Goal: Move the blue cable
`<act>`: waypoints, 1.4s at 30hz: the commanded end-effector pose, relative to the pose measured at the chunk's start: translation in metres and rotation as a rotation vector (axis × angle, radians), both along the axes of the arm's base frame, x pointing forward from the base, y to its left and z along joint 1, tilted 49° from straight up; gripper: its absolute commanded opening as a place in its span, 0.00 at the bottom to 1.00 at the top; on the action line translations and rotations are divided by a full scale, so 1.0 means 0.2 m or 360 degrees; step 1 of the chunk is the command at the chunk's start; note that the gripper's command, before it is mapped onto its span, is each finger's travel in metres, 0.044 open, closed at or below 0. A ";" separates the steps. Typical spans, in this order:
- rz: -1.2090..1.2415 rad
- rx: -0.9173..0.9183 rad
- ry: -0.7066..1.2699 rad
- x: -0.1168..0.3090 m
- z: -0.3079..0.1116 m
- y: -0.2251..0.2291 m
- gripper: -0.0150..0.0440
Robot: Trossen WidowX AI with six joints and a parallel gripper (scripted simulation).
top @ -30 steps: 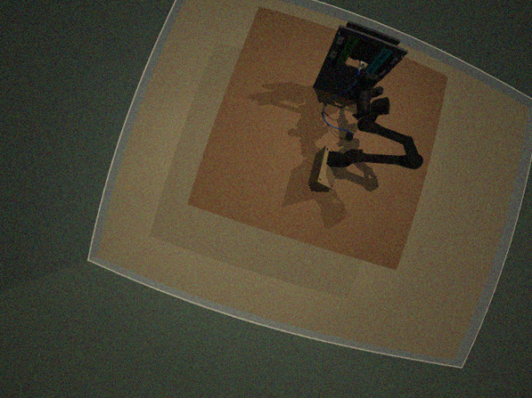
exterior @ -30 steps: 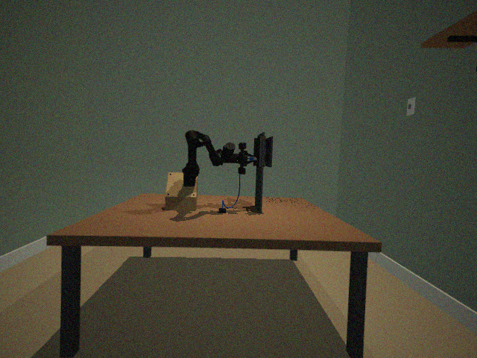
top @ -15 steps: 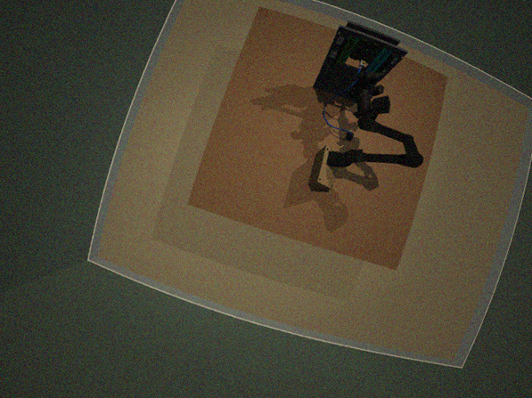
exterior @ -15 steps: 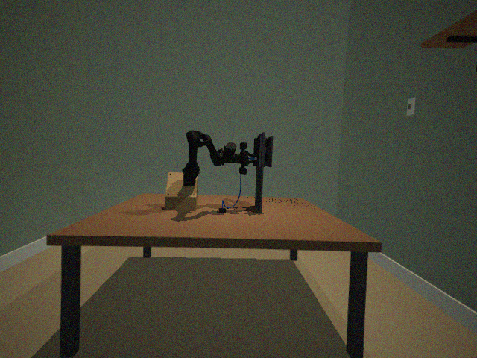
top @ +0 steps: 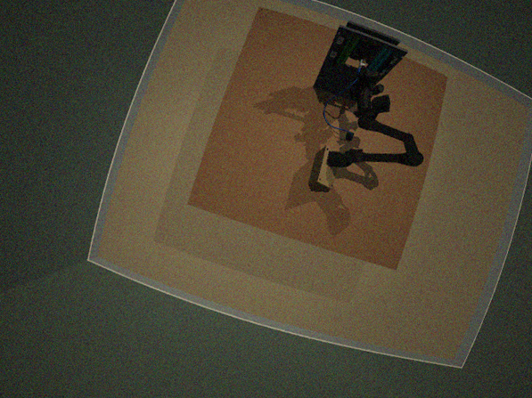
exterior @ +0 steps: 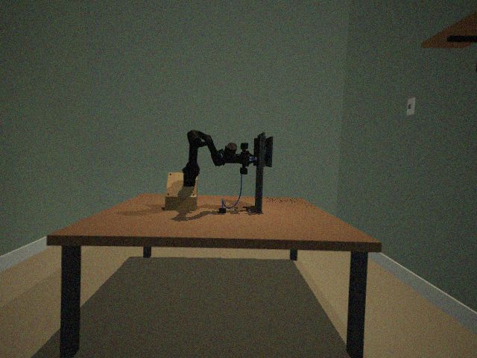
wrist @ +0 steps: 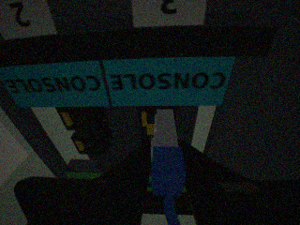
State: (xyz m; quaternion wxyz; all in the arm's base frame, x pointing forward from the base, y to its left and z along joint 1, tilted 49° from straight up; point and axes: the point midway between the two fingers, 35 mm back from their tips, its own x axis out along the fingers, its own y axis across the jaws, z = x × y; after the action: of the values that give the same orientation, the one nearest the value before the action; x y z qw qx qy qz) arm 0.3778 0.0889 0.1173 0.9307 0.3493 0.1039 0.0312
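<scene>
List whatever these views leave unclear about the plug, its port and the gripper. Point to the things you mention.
- Whether the blue plug (wrist: 169, 171) has clicked in: the wrist view is dark, and the plug's own body covers its front end.
- The plug's tab under the squeeze: too dark in the wrist view.
- The fingertips' contact in the top view: the gripper (top: 363, 73) (exterior: 250, 158) is tiny there, black against the dark rack.
- Port openings in the exterior view: the rack (exterior: 258, 189) is edge-on.

Dim rm, green walls (exterior: 115, 77), brown tbl (exterior: 215, 227)

Wrist view: black tapered fingers of the end effector (wrist: 170, 161) cut off at the lower edge; transparent plug tip's seating depth unresolved. Exterior view: port faces of the upright black rack (exterior: 258, 185) hidden, edge-on, toward the bench's (exterior: 213, 242) right edge.
</scene>
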 end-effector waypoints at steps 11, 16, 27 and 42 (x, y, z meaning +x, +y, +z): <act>0.0014 -0.0005 -0.0008 0.02 0.01 0.01 0.25; 0.0015 -0.0005 -0.0009 0.03 0.01 0.00 0.25; 0.0015 -0.0005 -0.0009 0.05 0.01 0.00 0.25; 0.0016 -0.0005 -0.0010 0.07 0.01 0.00 0.25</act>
State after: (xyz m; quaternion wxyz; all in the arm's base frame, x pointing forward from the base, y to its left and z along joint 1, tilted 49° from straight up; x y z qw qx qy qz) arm 0.3912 0.0878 0.1183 0.9308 0.3493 0.1028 0.0325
